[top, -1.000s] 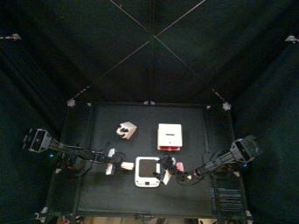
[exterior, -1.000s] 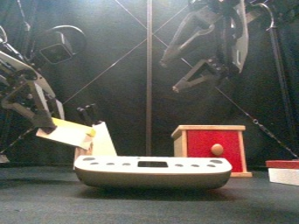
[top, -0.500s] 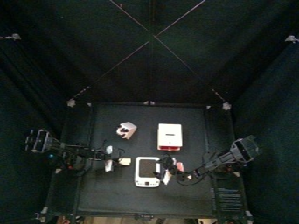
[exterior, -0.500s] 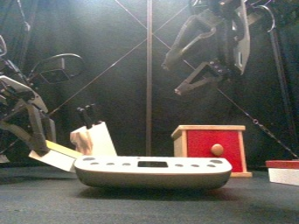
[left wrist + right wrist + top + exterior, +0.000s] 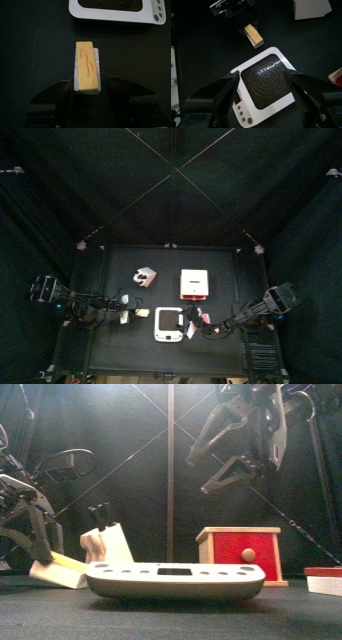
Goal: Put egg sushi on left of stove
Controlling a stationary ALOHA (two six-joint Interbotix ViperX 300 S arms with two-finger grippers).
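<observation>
One egg sushi (image 5: 87,66) beside stove (image 5: 117,12).

Black curtains (image 5: 54,188) close the pen on three sides, hanging in soft folds. Thin pale lines, perhaps cords or struts, cross diagonally at the back and run toward the corners. The small black tabletop (image 5: 227,263) sits in the middle, matte and dark. Light is dim and even, leaving a faint sheen on the tabletop's front edge (image 5: 171,616).
</observation>
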